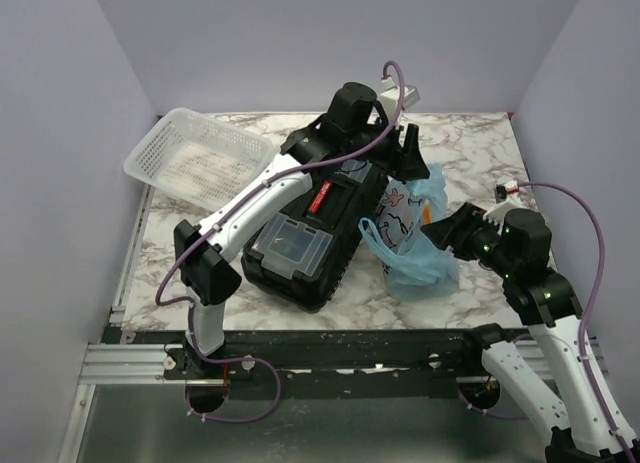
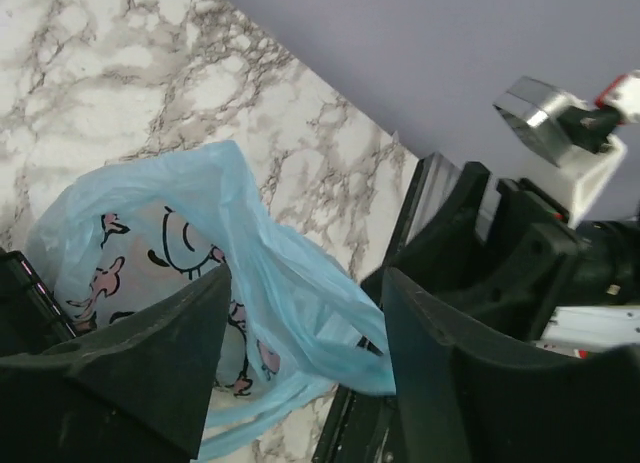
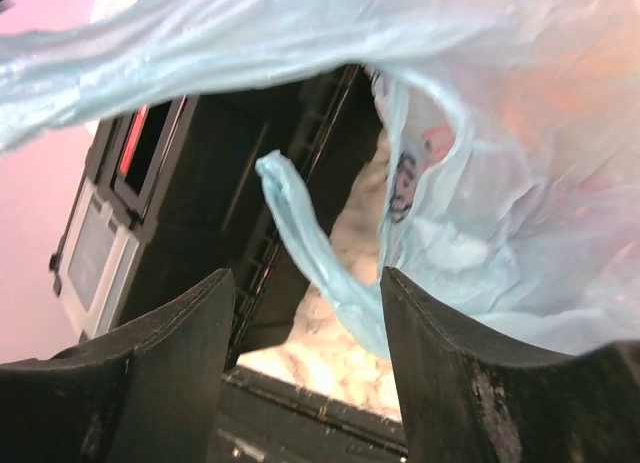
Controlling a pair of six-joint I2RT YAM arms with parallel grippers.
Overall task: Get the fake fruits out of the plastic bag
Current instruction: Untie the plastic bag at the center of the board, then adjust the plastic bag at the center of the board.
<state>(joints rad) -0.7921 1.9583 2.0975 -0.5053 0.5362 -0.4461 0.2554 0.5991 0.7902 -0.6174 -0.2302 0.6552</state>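
Observation:
The light-blue plastic bag (image 1: pixel 412 233) with its pink cartoon print lies on the marble table just right of a black toolbox. The fake fruits are hidden inside it, apart from a faint orange glow through the film (image 3: pixel 560 93). My left gripper (image 1: pixel 405 148) hovers at the bag's far side. In the left wrist view the left gripper (image 2: pixel 305 323) is open, with a loose fold of the bag (image 2: pixel 300 283) between its jaws. My right gripper (image 1: pixel 447 228) is at the bag's right side. In the right wrist view the right gripper (image 3: pixel 308 323) is open, and the bag's handle strip (image 3: pixel 310 243) hangs between the fingers unclamped.
The black toolbox (image 1: pixel 310 233) lies across the table's middle, touching the bag's left side. A white mesh basket (image 1: pixel 195 158) leans at the back left. Purple walls enclose the table on three sides. A metal rail (image 1: pixel 330 348) runs along the near edge.

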